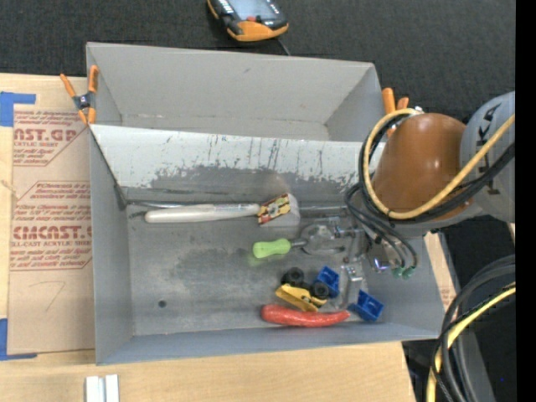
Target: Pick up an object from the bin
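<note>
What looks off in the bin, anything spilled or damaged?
Nothing spilled. The bin's sloped back wall is scuffed with dark streaks, worn rather than broken. The small things lie bunched at the front right by the gripper.

Loads of bare bin floor (184,283) is left open well left of the gripper (350,262). Just below-left of it, the way is blocked by blue blocks (328,279), a yellow toy vehicle and a red tube (301,316). A green piece (270,249) is parked just left, and a long white tool (201,214) is laid across further up-left.
</note>
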Tool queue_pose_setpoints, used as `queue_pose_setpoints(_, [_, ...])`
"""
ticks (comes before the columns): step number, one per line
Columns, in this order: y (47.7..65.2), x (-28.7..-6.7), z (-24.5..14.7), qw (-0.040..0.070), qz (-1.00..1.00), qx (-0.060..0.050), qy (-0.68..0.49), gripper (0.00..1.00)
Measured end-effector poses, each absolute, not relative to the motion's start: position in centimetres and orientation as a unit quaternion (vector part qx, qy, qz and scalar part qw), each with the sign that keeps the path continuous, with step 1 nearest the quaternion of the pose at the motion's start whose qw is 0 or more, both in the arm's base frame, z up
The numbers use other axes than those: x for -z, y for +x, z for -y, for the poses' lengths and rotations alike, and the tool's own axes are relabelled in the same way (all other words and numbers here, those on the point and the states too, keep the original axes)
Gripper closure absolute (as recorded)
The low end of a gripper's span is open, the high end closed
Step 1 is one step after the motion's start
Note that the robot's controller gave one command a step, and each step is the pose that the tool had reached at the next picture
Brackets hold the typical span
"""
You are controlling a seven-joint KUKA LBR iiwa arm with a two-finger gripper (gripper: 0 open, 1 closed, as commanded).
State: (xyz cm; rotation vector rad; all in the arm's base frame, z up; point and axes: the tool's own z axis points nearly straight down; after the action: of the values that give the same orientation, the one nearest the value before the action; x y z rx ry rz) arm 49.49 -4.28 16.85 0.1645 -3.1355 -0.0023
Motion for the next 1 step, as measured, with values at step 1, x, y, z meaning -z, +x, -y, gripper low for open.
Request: queue_pose_setpoints(1, [49.86,-16.89,3.47,-0.002,0.999,-0.001,0.038,0.0])
